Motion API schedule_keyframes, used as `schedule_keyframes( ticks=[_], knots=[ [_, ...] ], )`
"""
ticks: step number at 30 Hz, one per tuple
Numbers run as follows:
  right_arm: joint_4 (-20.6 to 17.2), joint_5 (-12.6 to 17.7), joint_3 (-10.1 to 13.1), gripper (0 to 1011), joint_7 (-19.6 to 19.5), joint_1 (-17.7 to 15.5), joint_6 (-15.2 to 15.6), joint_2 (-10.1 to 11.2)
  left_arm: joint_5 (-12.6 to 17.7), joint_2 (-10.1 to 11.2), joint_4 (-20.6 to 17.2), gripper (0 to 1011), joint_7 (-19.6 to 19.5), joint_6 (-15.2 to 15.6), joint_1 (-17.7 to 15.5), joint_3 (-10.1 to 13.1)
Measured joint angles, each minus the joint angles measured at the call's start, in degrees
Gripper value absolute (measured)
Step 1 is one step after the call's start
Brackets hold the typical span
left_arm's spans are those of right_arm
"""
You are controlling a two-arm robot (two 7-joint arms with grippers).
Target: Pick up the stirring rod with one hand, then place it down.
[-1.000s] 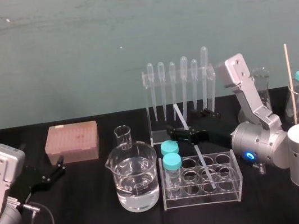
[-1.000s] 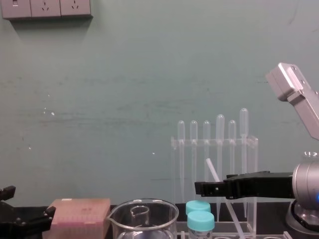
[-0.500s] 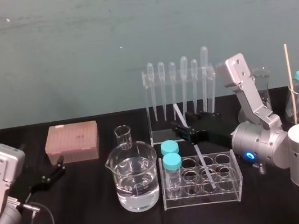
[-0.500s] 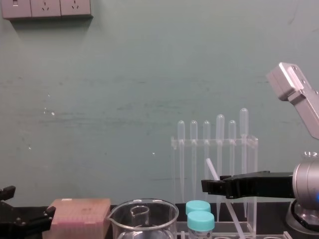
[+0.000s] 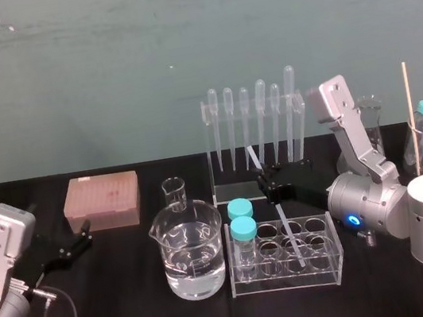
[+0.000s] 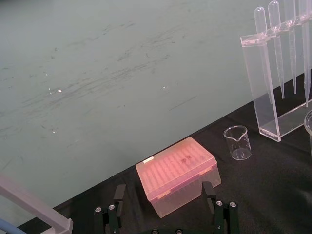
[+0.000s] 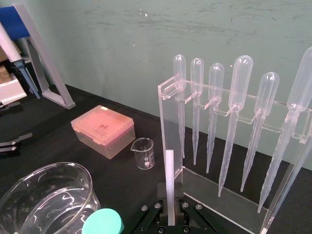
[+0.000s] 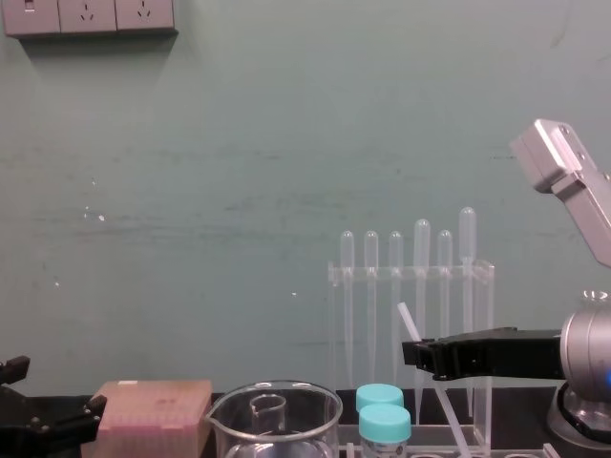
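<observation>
- Head view, lower centre: nearest you is the clear tube rack [image 5: 287, 281], with two teal-capped tubes [image 5: 243, 230] at its left end.
- The stirring rod [image 5: 282, 220] has its lower end in a well on the rack's right side. It leans up and to the left, and its top ends in front of the pipette stand.
- Just left of the rack is the large beaker [image 5: 191, 258], part full of clear liquid.
- Just behind the rack, the right gripper [image 5: 265, 183] reaches in from the right at the rod's upper half. You can see one finger on each side of the rod in the right wrist view. The gripper's tip is further right than half a second ago while the rod's lean is unchanged, as the fingers close on the rod.
- At the left edge the left gripper [image 5: 87, 234] is parked low, its fingers spread with nothing between them.
- Beyond it, at middle left, is the pink tip box [image 5: 101, 200], with a small empty beaker [image 5: 174, 192] to its right.
- Furthest back, at centre, the pipette stand [image 5: 215, 154] holds six bulb-topped pipettes [image 5: 262, 114].
</observation>
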Motion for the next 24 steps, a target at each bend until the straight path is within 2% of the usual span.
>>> schedule_keyframes(
  ticks=[7, 10, 12, 13, 14, 15, 17, 18, 20, 23, 24],
  knots=[
    [-0.1, 0.0, 0.2, 70, 0.0, -0.2, -0.3, -0.1, 0.0, 0.0, 0.0, 1000, 0.0, 0.0, 0.0, 0.0],
    [-0.8, -0.2, 1.2, 70, 0.0, -1.4, -2.7, -0.4, 0.0, 0.0, 0.0, 1000, 0.0, 0.0, 0.0, 0.0],
    [-1.5, -0.3, 2.2, 70, 0.3, -2.8, -6.4, -0.7, 0.0, 0.0, 0.0, 1000, 0.0, 0.0, 0.0, 0.0],
    [-2.1, -0.4, 2.9, 70, 0.7, -3.8, -9.5, -0.9, 0.0, 0.0, 0.0, 1000, 0.0, 0.0, 0.0, 0.0],
    [-2.1, -0.4, 2.9, 70, 0.7, -3.8, -9.5, -0.9, 0.0, 0.0, 0.0, 1000, 0.0, 0.0, 0.0, 0.0],
    [-2.7, -0.5, 3.5, 70, 1.2, -4.9, -12.6, -0.9, 0.0, 0.0, 0.0, 1000, 0.0, 0.0, 0.0, 0.0],
    [-3.5, -0.8, 4.2, 70, 1.7, -6.2, -15.7, -0.8, 0.0, 0.0, 0.0, 1000, 0.0, 0.0, 0.0, 0.0],
    [-4.6, -0.9, 4.9, 70, 2.2, -7.6, -18.6, -0.6, 0.0, 0.0, 0.0, 1000, 0.0, 0.0, 0.0, 0.0],
    [-5.6, -1.2, 5.6, 70, 2.5, -8.9, -21.0, -0.4, 0.0, 0.0, 0.0, 1000, 0.0, 0.0, 0.0, 0.0],
    [-8.3, -2.3, 7.2, 70, 3.4, -11.1, -26.4, 0.6, 0.0, 0.0, 0.0, 1000, 0.0, 0.0, 0.0, 0.0],
    [-8.3, -2.3, 7.2, 69, 3.4, -11.1, -26.4, 0.6, 0.0, 0.0, 0.0, 1000, 0.0, 0.0, 0.0, 0.0]
  ],
)
